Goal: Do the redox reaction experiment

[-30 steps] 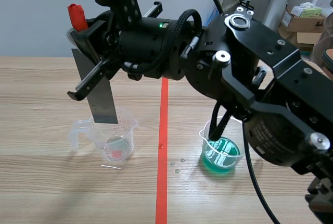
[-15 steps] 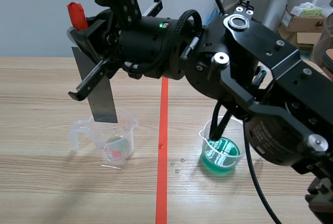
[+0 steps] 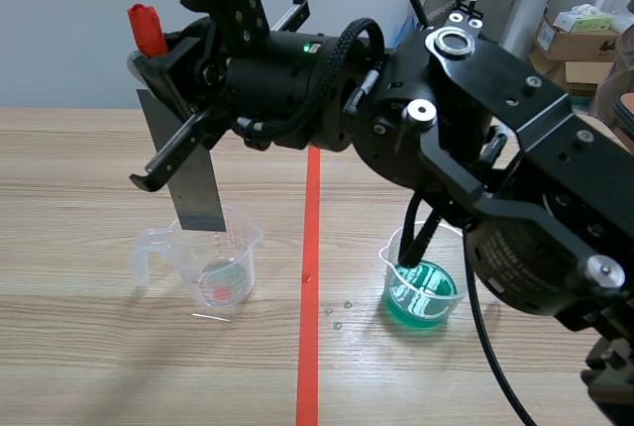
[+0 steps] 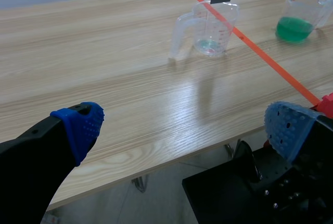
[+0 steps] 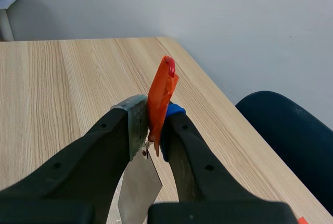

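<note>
A: Where is the metal strip [image 3: 195, 188] being held?
B: It is being hung upright over the clear cup [image 3: 213, 263] on the left, with its lower edge at about the rim. Whether it is dipping inside cannot be told. It is being clamped at its top, on the red wrap [image 5: 161, 96], by the right claw [image 5: 149, 125].
A: How is it being expected to handle?
B: It is being judged thin, stiff and light, with sharp edges and a slick face. The wrapped end is being taken as the safe place to hold it. The cups are being judged light plastic, easily tipped by a sideways knock.
A: And the left claw [image 4: 184, 130]?
B: It is being held wide apart on nothing, off the near edge of the table [image 4: 104, 78].
A: The surface and the room?
B: Smooth wood grain is being shown, with a few drops lying near the red line [image 3: 309, 248]. The cup of green liquid [image 3: 423, 292] is being overhung by the right arm. Boxes [image 3: 580, 35] are being stored at the far right.
</note>
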`<state>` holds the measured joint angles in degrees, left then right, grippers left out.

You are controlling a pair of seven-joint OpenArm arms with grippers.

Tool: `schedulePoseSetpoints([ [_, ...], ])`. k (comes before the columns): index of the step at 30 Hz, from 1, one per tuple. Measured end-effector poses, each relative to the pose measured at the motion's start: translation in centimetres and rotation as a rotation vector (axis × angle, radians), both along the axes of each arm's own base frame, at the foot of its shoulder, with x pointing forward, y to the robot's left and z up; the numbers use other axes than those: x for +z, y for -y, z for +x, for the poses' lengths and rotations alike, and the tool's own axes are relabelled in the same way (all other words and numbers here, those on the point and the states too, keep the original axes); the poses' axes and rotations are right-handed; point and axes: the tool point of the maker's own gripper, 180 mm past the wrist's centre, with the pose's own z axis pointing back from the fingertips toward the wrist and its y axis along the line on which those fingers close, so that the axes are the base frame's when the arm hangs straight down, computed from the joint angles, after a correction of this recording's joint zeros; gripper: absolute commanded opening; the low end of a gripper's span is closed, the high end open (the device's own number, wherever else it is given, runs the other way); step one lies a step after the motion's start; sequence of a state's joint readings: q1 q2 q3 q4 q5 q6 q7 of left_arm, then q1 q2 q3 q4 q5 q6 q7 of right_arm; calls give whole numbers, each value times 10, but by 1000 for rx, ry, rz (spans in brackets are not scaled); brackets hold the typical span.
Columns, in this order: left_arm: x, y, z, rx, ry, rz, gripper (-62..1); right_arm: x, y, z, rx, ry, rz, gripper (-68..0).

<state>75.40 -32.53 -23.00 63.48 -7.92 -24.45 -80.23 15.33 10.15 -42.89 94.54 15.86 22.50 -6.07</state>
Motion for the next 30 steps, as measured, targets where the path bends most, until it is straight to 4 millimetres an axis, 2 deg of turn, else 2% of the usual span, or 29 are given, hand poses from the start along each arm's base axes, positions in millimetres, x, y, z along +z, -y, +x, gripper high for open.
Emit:
schedulePoseSetpoints([
  [10, 7, 0, 1, -1, 37, -15, 14, 0, 0, 0, 0, 0, 0, -656],
  [14, 17, 1, 2, -1, 88, -36, 14, 0, 0, 0, 0, 0, 0, -655],
  [30, 13, 1, 2, -1, 68, -28, 14, 0, 0, 0, 0, 0, 0, -656],
])
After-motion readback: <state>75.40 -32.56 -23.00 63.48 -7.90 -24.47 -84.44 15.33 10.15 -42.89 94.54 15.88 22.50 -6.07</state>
